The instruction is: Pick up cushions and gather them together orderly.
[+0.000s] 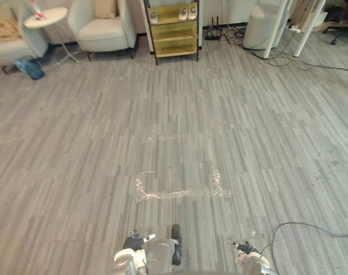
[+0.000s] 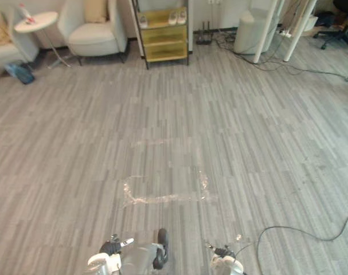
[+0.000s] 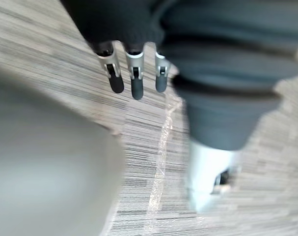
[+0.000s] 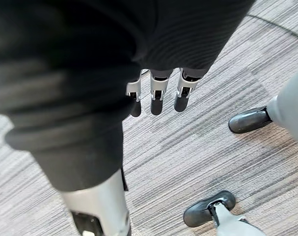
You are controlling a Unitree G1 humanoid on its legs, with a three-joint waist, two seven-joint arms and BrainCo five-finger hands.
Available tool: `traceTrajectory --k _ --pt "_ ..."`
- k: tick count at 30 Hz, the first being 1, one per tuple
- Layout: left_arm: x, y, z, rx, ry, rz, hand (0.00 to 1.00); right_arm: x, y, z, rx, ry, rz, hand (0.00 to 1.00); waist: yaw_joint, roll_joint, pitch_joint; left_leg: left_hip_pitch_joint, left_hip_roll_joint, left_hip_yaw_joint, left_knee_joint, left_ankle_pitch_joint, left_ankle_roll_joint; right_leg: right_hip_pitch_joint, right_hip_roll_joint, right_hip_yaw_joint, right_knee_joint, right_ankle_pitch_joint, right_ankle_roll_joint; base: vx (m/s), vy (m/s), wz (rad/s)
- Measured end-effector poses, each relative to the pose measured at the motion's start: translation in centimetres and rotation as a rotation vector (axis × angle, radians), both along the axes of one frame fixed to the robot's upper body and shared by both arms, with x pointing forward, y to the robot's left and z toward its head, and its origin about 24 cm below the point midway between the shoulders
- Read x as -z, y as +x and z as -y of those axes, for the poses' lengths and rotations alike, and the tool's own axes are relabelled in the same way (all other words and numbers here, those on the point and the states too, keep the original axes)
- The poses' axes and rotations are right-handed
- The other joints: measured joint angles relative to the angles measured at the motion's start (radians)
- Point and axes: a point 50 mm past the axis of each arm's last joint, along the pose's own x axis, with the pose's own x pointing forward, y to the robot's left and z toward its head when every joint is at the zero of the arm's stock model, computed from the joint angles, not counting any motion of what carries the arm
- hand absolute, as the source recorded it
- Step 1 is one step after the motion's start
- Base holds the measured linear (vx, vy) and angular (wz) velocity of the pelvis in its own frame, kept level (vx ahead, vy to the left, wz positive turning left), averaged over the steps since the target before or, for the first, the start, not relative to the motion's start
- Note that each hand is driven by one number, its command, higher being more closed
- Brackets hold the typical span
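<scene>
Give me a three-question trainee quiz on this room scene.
1. True or false: the left hand is curled round something.
2. What sits on top of the yellow shelf? A books, B shoes, C cups.
3. Fill in: the tan cushion nearest that shelf rests in the white ____.
Key: 1 false; 2 B; 3 armchair.

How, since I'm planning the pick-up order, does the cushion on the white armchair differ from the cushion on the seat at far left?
The armchair cushion is plain tan and stands upright on the armchair. The far-left cushion is also plain tan and upright, but has a crumpled tan cloth in front of it. The armchair cushion sits right of the round side table, and the far-left cushion sits left of it. Both rest on pale upholstery far across the floor.
</scene>
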Motion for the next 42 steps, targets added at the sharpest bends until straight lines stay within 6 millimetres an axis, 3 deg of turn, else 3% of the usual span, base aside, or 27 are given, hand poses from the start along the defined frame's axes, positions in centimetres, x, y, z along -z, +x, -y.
traceTrajectory --k 1,2,3,5,8,11,12,13,14,16,17,18,19,20,22,23,24,26,27,30,31,33,35,37,40,41,42 --pt "0.2 -0.5 -0.1 0.005 0.002 -0.017 0.00 0.0 -0.1 -0.2 -0.023 -0.002 -0.004 0.00 -0.004 -0.004 0.001 0.075 -0.007 -0.001 -0.003 -0.052 0.003 -0.114 -0.004 0.019 0.312 0.076 0.128 0.52 0.105 -0.13" --pt "0.2 -0.4 -0.1 0.009 0.004 -0.023 0.00 0.1 -0.2 -0.5 -0.043 0.007 -0.002 0.00 -0.009 -0.010 0.006 0.140 -0.014 -0.006 -0.011 -0.085 -0.006 -0.207 -0.021 0.022 0.544 0.131 0.177 0.51 0.094 -0.02" --pt "0.2 -0.5 -0.1 0.011 0.004 -0.031 0.00 0.2 -0.4 -0.7 -0.051 0.013 -0.005 0.00 -0.014 -0.010 0.006 0.178 -0.018 -0.011 -0.017 -0.097 -0.008 -0.240 -0.033 0.009 0.623 0.122 0.166 0.50 0.054 0.13" --pt "0.4 -0.8 0.2 0.015 -0.002 -0.046 0.00 -0.2 0.0 -0.3 -0.068 -0.008 0.029 0.00 -0.031 -0.003 0.007 0.334 -0.016 -0.021 -0.098 -0.121 -0.018 -0.354 -0.100 -0.101 0.695 0.032 0.080 0.50 0.030 0.23" --pt "0.5 -0.6 0.3 0.034 0.000 -0.048 0.00 -0.3 0.1 -0.1 -0.057 -0.008 0.040 0.00 -0.045 -0.001 0.007 0.455 0.025 -0.043 -0.178 -0.140 -0.037 -0.437 -0.107 -0.228 0.398 -0.002 0.040 0.44 -0.070 0.28" --pt "0.6 -0.7 0.5 0.054 0.003 -0.061 0.00 -0.1 -0.2 0.3 -0.040 -0.007 0.016 0.00 -0.088 -0.013 0.005 0.473 0.046 -0.129 -0.172 -0.195 -0.054 -0.460 -0.023 -0.089 -0.085 0.164 0.042 0.49 -0.261 0.73" --pt "0.7 -0.8 0.5 0.053 0.005 -0.065 0.00 0.1 -0.8 0.6 -0.003 -0.001 0.004 0.00 -0.095 -0.024 0.005 0.497 0.038 -0.178 -0.170 -0.228 -0.066 -0.455 -0.013 -0.020 -0.160 0.267 0.044 0.51 -0.346 0.91" --pt "0.9 -1.1 0.7 0.050 -0.004 -0.083 0.00 0.0 -1.0 1.3 0.004 -0.016 -0.001 0.00 -0.099 0.000 0.005 0.515 0.053 -0.212 -0.167 -0.244 -0.068 -0.448 0.003 -0.007 -0.131 0.306 0.032 0.64 -0.397 0.68" --pt "1.1 -1.5 1.4 0.052 -0.024 -0.096 0.00 -0.1 -1.0 2.1 0.000 -0.037 -0.009 0.00 -0.092 0.037 -0.002 0.509 0.079 -0.243 -0.135 -0.244 -0.067 -0.448 0.019 -0.029 -0.094 0.262 0.016 0.53 -0.317 0.49" --pt "1.2 -1.8 2.0 0.036 -0.044 -0.104 0.00 -0.2 -0.9 2.2 0.005 -0.038 -0.009 0.00 -0.090 0.062 -0.006 0.429 0.105 -0.304 0.042 -0.244 -0.069 -0.433 0.017 -0.094 -0.041 0.202 -0.013 0.50 -0.323 0.67" --pt "1.1 -1.4 2.0 0.010 -0.057 -0.088 0.00 -0.2 -0.9 2.0 0.008 -0.036 -0.001 0.00 -0.098 0.079 -0.008 0.352 0.117 -0.300 0.240 -0.218 -0.112 -0.390 0.017 -0.146 -0.033 0.160 -0.028 0.47 -0.328 1.12" --pt "0.7 -0.8 2.0 0.006 -0.058 -0.061 0.00 -0.2 -0.9 2.1 -0.014 -0.046 -0.005 0.00 -0.098 0.080 0.007 0.248 0.149 -0.271 0.478 -0.125 -0.166 -0.324 0.023 -0.188 -0.048 0.130 -0.045 0.46 -0.293 1.10" --pt "0.6 -0.6 1.8 0.004 -0.051 -0.049 0.00 -0.2 -1.0 2.1 -0.019 -0.047 -0.013 0.00 -0.091 0.075 0.015 0.191 0.168 -0.253 0.590 -0.038 -0.153 -0.286 0.027 -0.201 -0.062 0.116 -0.056 0.41 -0.245 0.75" --pt "0.4 -0.3 1.5 0.019 -0.038 -0.034 0.00 -0.1 -1.1 1.8 -0.021 -0.045 -0.021 0.00 -0.069 0.068 0.021 0.125 0.198 -0.210 0.707 -0.074 -0.146 -0.211 0.028 -0.221 -0.094 0.099 -0.073 0.38 -0.209 0.41" --pt "0.2 0.1 1.5 0.045 -0.038 -0.014 0.00 -0.2 -0.7 1.7 -0.011 -0.038 -0.008 0.00 -0.060 0.055 0.022 0.051 0.197 -0.106 0.641 -0.170 -0.134 -0.109 0.013 -0.242 -0.177 0.099 -0.073 0.37 -0.187 0.27" --pt "0.1 0.2 1.6 0.048 -0.040 -0.009 0.00 -0.2 -0.5 1.6 -0.009 -0.037 -0.004 0.00 -0.060 0.054 0.023 0.038 0.188 -0.091 0.594 -0.182 -0.135 -0.093 0.007 -0.247 -0.193 0.099 -0.073 0.33 -0.091 0.23" --pt "0.0 0.5 1.8 0.061 -0.042 0.003 0.00 -0.2 -0.4 1.6 -0.003 -0.036 0.001 0.00 -0.059 0.052 0.022 0.013 0.144 -0.079 0.400 -0.188 -0.131 -0.061 -0.005 -0.260 -0.230 0.095 -0.065 0.30 -0.024 0.24" --pt "0.0 0.5 2.2 0.067 -0.048 0.004 0.00 -0.1 -0.6 1.6 0.026 -0.023 0.002 0.00 -0.058 0.060 0.018 0.009 0.092 -0.120 0.083 -0.115 -0.136 -0.037 -0.003 -0.275 -0.261 0.079 -0.038 0.33 0.026 0.16" --pt "0.0 0.5 2.1 0.067 -0.045 0.004 0.00 -0.1 -0.7 1.5 0.029 -0.018 -0.001 0.00 -0.047 0.056 0.015 0.017 0.072 -0.161 0.013 0.003 -0.123 -0.022 -0.001 -0.272 -0.265 0.061 -0.018 0.35 0.089 -0.08" --pt "-0.2 1.0 1.6 0.079 -0.029 0.012 0.00 0.2 -1.0 0.0 0.018 0.019 -0.010 0.00 -0.043 -0.002 0.001 0.038 0.025 -0.138 0.005 0.000 -0.086 -0.009 -0.049 -0.253 -0.242 0.030 0.020 0.41 0.058 -0.04" --pt "-0.3 1.2 1.6 0.082 -0.028 0.018 0.00 0.4 -1.3 -0.3 0.008 0.025 -0.019 0.00 -0.033 -0.014 0.002 0.063 0.019 -0.121 0.005 -0.022 -0.075 -0.030 -0.067 -0.227 -0.170 0.027 0.025 0.35 0.113 -0.26" --pt "-0.3 1.2 1.7 0.096 -0.027 0.014 0.00 0.2 -1.0 -0.4 -0.004 0.025 0.001 0.00 -0.035 -0.012 0.001 0.113 0.017 -0.109 -0.014 -0.054 -0.064 -0.104 -0.086 -0.180 0.036 0.021 0.036 0.33 0.131 -0.27" --pt "-0.4 1.4 2.0 0.122 -0.025 0.017 0.00 -0.2 -0.3 -0.6 -0.037 0.017 0.039 0.00 -0.037 -0.022 0.011 0.226 -0.001 -0.090 -0.046 -0.103 -0.050 -0.293 -0.138 -0.108 0.493 0.085 0.078 0.34 0.126 -0.25" --pt "-0.2 0.9 1.9 0.120 -0.023 0.002 0.00 -0.3 -0.3 -0.5 -0.059 0.002 0.042 0.00 -0.051 -0.021 0.006 0.301 -0.001 -0.094 -0.062 -0.134 -0.045 -0.358 -0.144 -0.121 0.611 0.055 0.070 0.36 0.041 0.03" --pt "0.2 0.5 1.9 0.120 -0.024 -0.027 0.00 -0.3 -0.2 -0.3 -0.054 -0.003 0.046 0.00 -0.079 -0.014 0.005 0.396 0.028 -0.134 -0.130 -0.136 -0.044 -0.390 -0.094 -0.208 0.413 -0.014 0.036 0.37 -0.057 0.43" --pt "0.3 0.3 1.8 0.119 -0.022 -0.034 0.00 -0.3 -0.1 -0.2 -0.047 -0.002 0.048 0.00 -0.089 -0.012 0.004 0.401 0.041 -0.146 -0.138 -0.136 -0.045 -0.391 -0.063 -0.217 0.300 -0.008 0.025 0.35 -0.131 0.60" --pt "0.5 0.1 1.6 0.119 -0.019 -0.046 0.00 -0.2 -0.3 -0.2 -0.039 0.002 0.038 0.00 -0.093 -0.015 0.002 0.404 0.047 -0.171 -0.137 -0.143 -0.056 -0.382 -0.024 -0.213 0.112 0.047 0.012 0.38 -0.166 0.54"
